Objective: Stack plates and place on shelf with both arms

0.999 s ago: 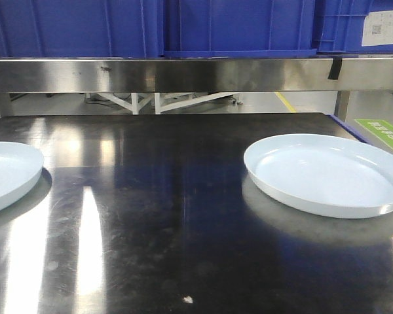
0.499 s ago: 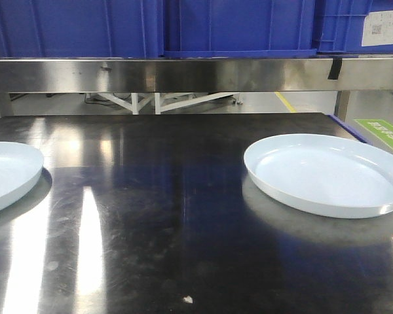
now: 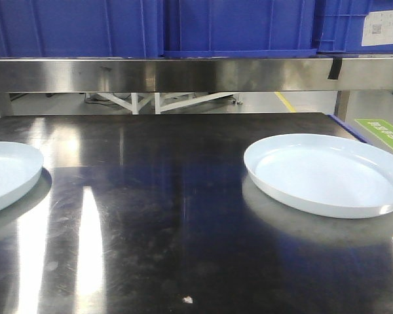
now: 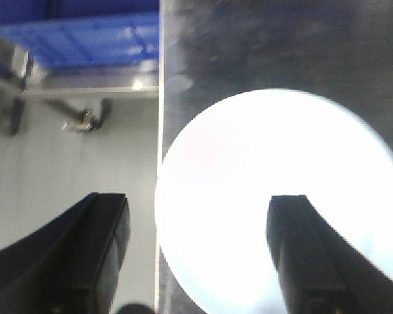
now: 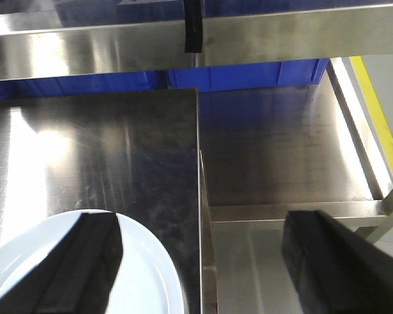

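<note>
Two pale bluish-white plates lie apart on the dark tabletop (image 3: 177, 196): one at the right (image 3: 324, 173), one cut off by the left border (image 3: 6, 173). Neither gripper shows in the front view. My left gripper (image 4: 200, 198) is open above the left plate (image 4: 275, 190), which glares white; one finger is over the plate, the other beyond the table's left edge. My right gripper (image 5: 203, 219) is open and holds nothing. Its left finger hangs over the right plate (image 5: 150, 281), its right finger past the table's right edge. The shelf rail (image 3: 183, 74) runs across the back.
Blue crates (image 3: 236, 26) sit on the shelf above the rail. A lower steel surface (image 5: 281, 163) lies right of the table's edge (image 5: 200, 196). Grey floor (image 4: 65, 157) is off the table's left side. A green floor sign (image 3: 383, 133) shows at far right.
</note>
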Robot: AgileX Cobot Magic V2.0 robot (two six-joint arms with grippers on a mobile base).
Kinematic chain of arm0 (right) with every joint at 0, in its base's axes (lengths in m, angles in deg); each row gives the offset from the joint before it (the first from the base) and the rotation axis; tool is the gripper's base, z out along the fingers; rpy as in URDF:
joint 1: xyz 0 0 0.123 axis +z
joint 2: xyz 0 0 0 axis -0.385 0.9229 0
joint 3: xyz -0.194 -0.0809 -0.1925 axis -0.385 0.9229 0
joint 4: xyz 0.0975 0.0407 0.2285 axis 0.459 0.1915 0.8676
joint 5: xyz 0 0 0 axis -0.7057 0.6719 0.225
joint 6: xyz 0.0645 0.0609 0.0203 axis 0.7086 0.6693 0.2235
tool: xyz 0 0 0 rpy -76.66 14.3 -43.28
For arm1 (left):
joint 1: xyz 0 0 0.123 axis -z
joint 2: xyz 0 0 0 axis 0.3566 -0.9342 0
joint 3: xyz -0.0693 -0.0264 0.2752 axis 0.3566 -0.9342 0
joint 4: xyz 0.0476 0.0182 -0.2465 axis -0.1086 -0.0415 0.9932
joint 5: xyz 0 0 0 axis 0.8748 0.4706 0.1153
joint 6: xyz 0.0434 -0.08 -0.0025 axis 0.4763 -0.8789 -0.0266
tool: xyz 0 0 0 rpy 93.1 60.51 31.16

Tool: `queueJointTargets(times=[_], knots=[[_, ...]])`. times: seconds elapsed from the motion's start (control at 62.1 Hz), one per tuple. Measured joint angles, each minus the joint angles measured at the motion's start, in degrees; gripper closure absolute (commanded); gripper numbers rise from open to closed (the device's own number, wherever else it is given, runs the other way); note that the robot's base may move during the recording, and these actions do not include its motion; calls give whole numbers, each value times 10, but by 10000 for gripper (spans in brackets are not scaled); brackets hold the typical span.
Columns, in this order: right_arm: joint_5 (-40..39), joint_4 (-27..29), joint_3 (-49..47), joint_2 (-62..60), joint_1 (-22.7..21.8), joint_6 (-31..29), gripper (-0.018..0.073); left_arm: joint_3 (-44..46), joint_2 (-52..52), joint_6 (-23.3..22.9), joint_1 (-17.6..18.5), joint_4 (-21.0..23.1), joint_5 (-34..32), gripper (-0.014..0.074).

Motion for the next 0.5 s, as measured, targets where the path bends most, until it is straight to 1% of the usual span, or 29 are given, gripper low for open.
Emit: queueJointTargets(times=[0.37, 0.499], knots=[[0, 0, 0, 0, 0, 0, -54, 0, -130, -64, 0, -84, -15, 100], [0, 0, 0, 0, 0, 0, -54, 0, -152, -78, 0, -102, -23, 100]])
